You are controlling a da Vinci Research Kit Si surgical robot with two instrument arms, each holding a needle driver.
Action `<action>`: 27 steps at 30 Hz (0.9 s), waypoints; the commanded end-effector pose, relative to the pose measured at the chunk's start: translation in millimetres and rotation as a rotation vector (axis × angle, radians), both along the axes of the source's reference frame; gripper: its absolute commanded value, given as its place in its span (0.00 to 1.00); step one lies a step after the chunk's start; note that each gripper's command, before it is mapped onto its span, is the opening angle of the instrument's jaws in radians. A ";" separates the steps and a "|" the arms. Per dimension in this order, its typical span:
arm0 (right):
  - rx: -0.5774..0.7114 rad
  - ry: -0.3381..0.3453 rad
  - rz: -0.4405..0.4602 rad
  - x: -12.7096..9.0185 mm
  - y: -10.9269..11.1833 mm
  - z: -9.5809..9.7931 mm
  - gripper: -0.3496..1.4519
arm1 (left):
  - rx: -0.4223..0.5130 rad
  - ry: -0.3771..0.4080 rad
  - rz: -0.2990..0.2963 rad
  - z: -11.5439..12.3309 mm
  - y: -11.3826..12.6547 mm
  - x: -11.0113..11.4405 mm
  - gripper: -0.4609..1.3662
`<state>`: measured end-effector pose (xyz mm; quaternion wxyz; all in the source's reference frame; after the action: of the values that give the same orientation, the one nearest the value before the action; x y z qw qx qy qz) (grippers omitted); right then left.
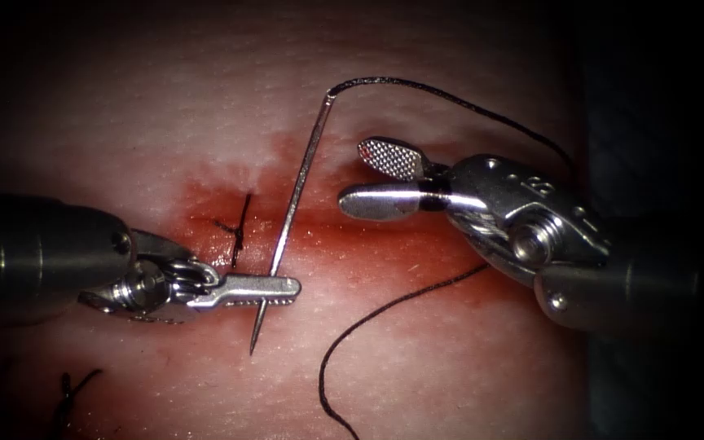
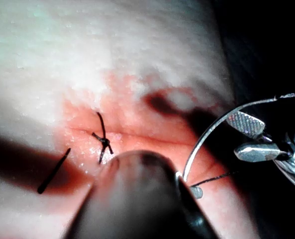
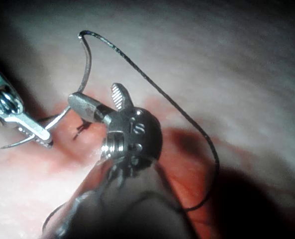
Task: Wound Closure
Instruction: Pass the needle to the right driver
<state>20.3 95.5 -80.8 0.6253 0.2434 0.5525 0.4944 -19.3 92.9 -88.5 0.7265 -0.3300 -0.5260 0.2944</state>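
You have one dark knotted stitch [image 1: 238, 231] tied across the red-stained cut [image 1: 385, 232] in the pale pork tissue [image 1: 450, 358]; to its right the cut lies open, so most of the closure is left. Your left tool [image 1: 283, 291] has its jaws clamped on the thin curved steel needle [image 1: 295, 195] near the point, the needle clear of the tissue. Your right tool [image 1: 368, 178] is spread wide, empty, just right of the needle. The black thread [image 1: 450, 99] arcs from the needle's tail.
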 end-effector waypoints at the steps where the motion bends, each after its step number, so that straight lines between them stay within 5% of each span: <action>1: -0.003 0.004 0.003 0.1 0.0 0.0 0.62 | -0.002 -0.012 -0.009 -0.1 0.1 0.0 0.06; 19: -0.003 0.028 0.043 2.7 0.6 0.2 0.57 | -0.036 -0.032 -0.002 -1.6 0.3 -1.0 0.06; 27: -0.009 0.030 0.068 3.0 0.8 0.0 0.40 | -0.035 -0.032 -0.002 -1.7 0.2 -1.4 0.06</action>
<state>23.4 96.4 -80.8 0.5980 0.2287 0.5751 0.5093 -20.7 93.1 -90.2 0.7144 -0.3430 -0.5302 0.3013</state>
